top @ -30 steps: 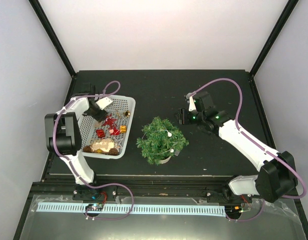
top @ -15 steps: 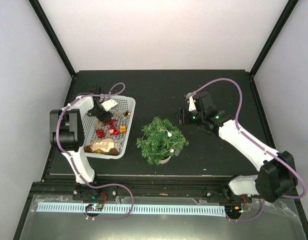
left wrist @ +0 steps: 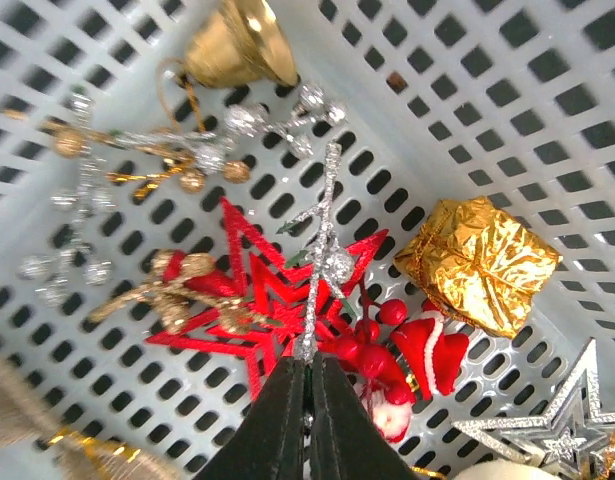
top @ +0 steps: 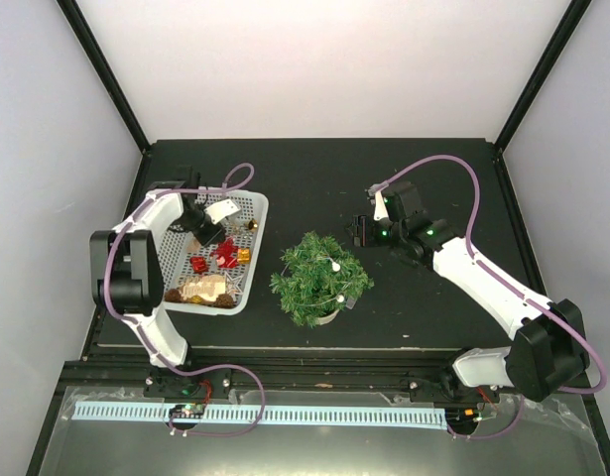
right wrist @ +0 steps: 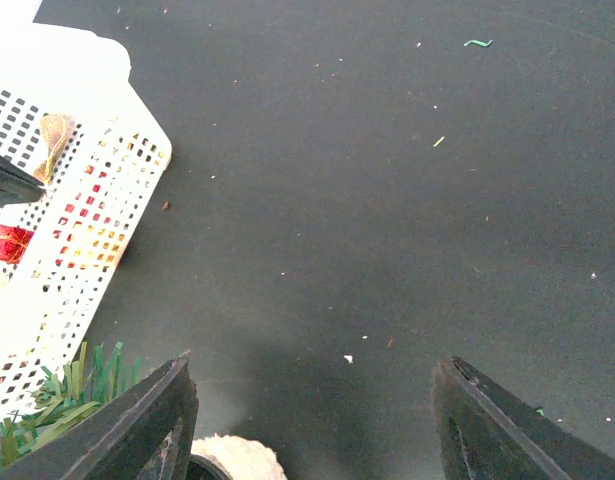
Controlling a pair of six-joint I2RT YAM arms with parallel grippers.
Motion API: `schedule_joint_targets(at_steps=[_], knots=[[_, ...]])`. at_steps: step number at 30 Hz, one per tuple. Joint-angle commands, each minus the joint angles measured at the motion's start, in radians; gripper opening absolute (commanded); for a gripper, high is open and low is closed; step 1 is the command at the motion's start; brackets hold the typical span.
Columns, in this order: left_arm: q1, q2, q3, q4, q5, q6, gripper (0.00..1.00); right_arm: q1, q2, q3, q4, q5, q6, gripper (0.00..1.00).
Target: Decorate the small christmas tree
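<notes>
From my station, the small christmas tree stands upright in its cream pot close to the near edge of the counter, about midway between the left and right edges. A few white beads sit among its needles. Just to its left, apart from the branches, lies the white perforated basket, which takes up the left side of the counter.

My left hand reaches down into the far half of that basket. On its wrist camera the left hand has both fingers pressed together, pinching the lower end of a silver glitter sprig that lies across a red star. Around it on the basket floor are a gold bell, a gold foil parcel, some red berries, a tiny red-and-white hat and a silver star (a crowded spot to pick from).

My right hand hangs over bare counter behind the tree, towards the far right. On its own camera the right hand has its fingers spread wide with nothing between them. The tree's needles peek in at the lower left corner of that view.
</notes>
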Motion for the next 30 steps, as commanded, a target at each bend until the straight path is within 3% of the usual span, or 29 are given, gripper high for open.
schedule_joint_targets(at_steps=[1, 7, 11, 13, 19, 30], knots=[[0.02, -0.081, -0.007, 0.045, 0.007, 0.003, 0.02, -0.007, 0.006, 0.025, 0.021, -0.008, -0.009, 0.65], [0.031, -0.074, -0.015, 0.103, -0.091, -0.015, 0.07, -0.008, 0.005, 0.025, 0.021, -0.01, -0.011, 0.65], [0.031, -0.038, -0.013, 0.103, -0.103, -0.034, 0.33, -0.008, 0.007, 0.021, 0.023, -0.011, -0.011, 0.65], [0.031, -0.028, -0.018, 0.105, -0.096, -0.046, 0.39, -0.007, 0.009, 0.021, 0.023, -0.013, -0.009, 0.65], [0.025, -0.03, -0.048, 0.09, -0.077, -0.043, 0.43, -0.008, 0.012, 0.02, 0.022, -0.015, -0.012, 0.65], [-0.034, -0.011, -0.122, 0.151, -0.149, -0.094, 0.4, -0.008, 0.018, 0.016, 0.03, -0.021, -0.009, 0.65]])
